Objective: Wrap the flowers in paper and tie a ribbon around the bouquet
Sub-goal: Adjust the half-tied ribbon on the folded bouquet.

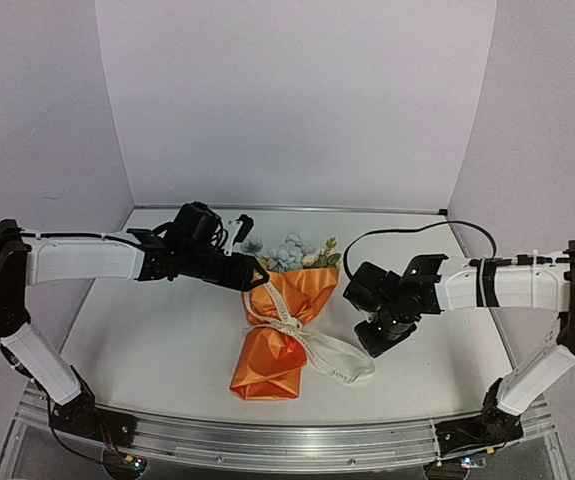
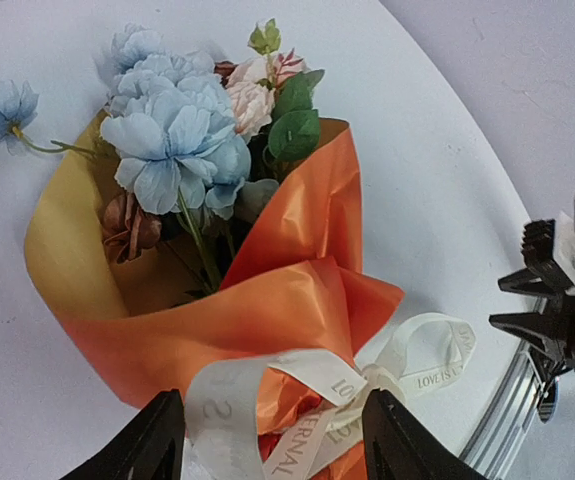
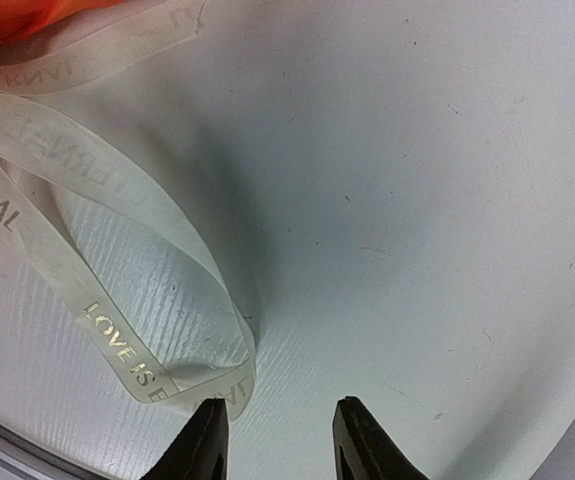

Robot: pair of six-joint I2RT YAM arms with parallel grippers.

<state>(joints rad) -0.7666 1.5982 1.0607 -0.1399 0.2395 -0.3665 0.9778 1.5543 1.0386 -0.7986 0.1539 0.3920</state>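
Black fingers of the left gripper stand apart, open, with a loop of the ribbon rising between them and nothing pinched. That ribbon is knotted round the waist of the bouquet, which lies on the table midway between the two arms, wide end toward the back wall, narrow end toward the near edge. Orange paper, yellow inside, flares open around the flowers: pale blue blooms, a pink-white one, green leaves. One small blue bloom reaches out past the paper's rim. A long ribbon loop trails off to the right across the table. Just beside its end hovers the right gripper, jaws partly open, holding nothing.
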